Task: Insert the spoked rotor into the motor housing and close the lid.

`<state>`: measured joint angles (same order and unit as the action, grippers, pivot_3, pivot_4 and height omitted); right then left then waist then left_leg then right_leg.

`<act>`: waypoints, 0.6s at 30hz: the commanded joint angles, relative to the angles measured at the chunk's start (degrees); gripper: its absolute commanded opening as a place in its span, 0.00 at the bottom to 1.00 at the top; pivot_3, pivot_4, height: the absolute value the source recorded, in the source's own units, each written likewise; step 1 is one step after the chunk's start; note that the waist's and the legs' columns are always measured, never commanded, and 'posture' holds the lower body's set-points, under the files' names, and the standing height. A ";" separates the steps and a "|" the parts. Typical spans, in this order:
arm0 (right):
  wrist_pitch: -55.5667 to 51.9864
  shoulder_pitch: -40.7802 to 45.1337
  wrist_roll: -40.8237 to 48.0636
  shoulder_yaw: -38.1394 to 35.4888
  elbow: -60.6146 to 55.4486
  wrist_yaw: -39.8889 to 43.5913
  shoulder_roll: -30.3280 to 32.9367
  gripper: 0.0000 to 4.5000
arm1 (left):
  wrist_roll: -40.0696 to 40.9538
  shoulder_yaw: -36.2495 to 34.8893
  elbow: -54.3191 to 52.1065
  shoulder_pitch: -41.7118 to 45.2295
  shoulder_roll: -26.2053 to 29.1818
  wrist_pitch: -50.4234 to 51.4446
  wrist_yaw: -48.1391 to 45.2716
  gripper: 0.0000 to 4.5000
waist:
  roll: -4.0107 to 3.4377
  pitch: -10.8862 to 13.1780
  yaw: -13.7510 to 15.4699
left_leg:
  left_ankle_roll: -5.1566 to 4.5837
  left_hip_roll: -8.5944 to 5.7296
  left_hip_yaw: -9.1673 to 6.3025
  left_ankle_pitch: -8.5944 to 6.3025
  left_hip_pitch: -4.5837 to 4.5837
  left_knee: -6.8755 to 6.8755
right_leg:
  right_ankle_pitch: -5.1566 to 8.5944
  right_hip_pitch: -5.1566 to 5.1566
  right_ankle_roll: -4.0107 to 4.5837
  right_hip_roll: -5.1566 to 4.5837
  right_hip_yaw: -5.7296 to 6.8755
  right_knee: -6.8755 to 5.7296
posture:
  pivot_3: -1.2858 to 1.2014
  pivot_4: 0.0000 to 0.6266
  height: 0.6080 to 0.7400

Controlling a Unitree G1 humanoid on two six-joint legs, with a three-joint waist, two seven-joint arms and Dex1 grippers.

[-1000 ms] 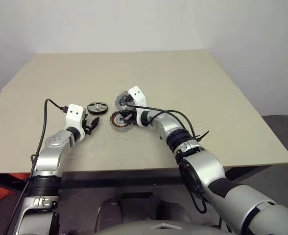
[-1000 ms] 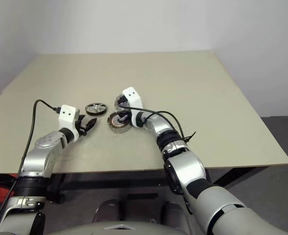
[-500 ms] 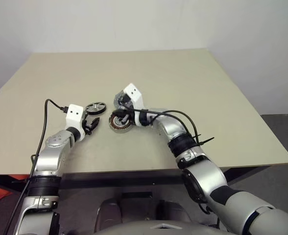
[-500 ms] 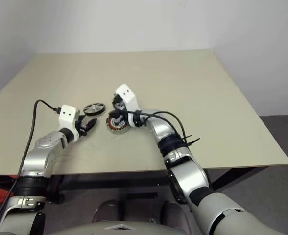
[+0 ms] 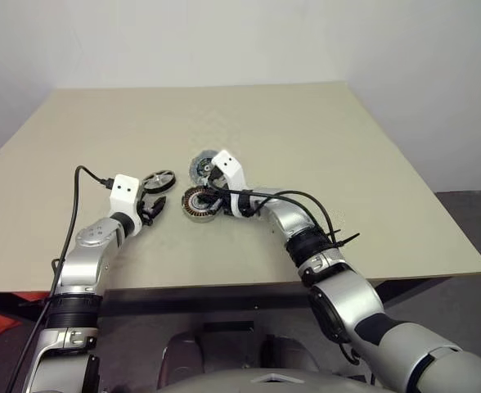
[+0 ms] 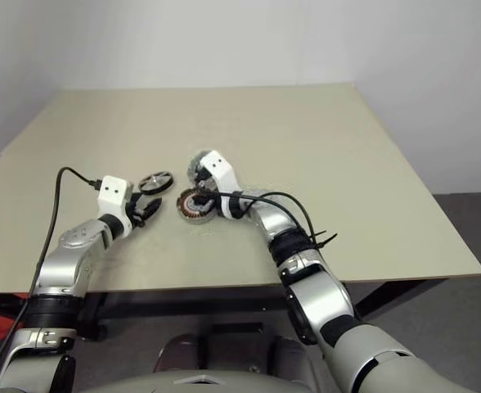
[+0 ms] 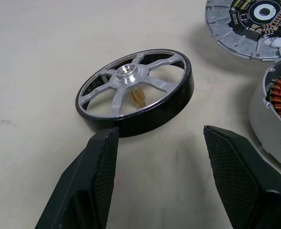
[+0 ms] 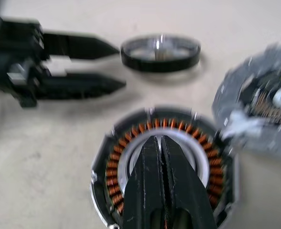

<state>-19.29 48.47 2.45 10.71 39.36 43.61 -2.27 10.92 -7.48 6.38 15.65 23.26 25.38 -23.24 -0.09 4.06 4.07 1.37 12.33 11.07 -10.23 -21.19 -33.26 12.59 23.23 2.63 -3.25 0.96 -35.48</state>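
Observation:
The spoked rotor (image 7: pixel 135 90), a black-rimmed wheel with silver spokes, lies tilted on the table just ahead of my left gripper (image 7: pixel 159 143), which is open and apart from it. The motor housing (image 5: pixel 196 204), with its copper windings, sits to the rotor's right. My right gripper (image 8: pixel 160 139) is shut, its fingertips over the housing's (image 8: pixel 116 176) silver centre; I cannot tell whether they touch it. The lid (image 5: pixel 201 168) lies just behind the housing, inner side up.
The beige table (image 5: pixel 306 131) extends far behind and to both sides. A black cable (image 5: pixel 77 196) runs along my left forearm. The front table edge (image 5: pixel 224 282) is close behind both hands.
My right gripper swung a little left, then drew back toward me, staying shut over the housing. The left gripper has kept still; the rotor has rocked to a new tilt, and the housing has shifted slightly left.

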 commanded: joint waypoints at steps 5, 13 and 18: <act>-0.59 0.53 0.83 0.09 -3.17 0.14 -0.11 0.02 | 0.22 -0.80 -0.95 1.07 0.37 -0.94 0.13 0.67 | 0.00 0.00 0.00 | 0.00 -0.01 0.00 0.00 0.00 0.00 | 0.00 -0.01 0.00 -0.01 0.00 0.00 | 0.52 0.00 1.00; 1.47 -0.76 -2.43 1.37 6.55 -4.02 -0.50 0.02 | 0.24 -0.88 -1.14 0.93 0.31 -0.82 0.34 0.67 | 0.03 -0.02 -0.04 | 0.01 -0.03 -0.01 0.01 0.03 0.00 | 0.00 -0.03 0.00 -0.02 0.00 -0.01 | 0.52 0.00 1.00; 3.28 1.11 -1.68 -0.37 9.20 -5.33 0.00 0.02 | 0.27 -0.74 -1.13 0.88 0.23 -0.73 0.39 0.67 | 0.05 -0.03 0.07 | 0.06 -0.01 -0.02 0.03 0.11 -0.01 | 0.00 -0.10 0.00 -0.02 0.01 -0.05 | 0.52 0.00 1.00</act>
<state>-15.99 49.09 0.83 10.83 47.45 38.64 -2.77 10.94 -7.50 6.50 15.64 23.21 25.39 -22.98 -0.04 4.03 4.13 1.43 12.31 11.03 -10.19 -21.08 -33.27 12.59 23.10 2.63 -3.29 1.00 -35.53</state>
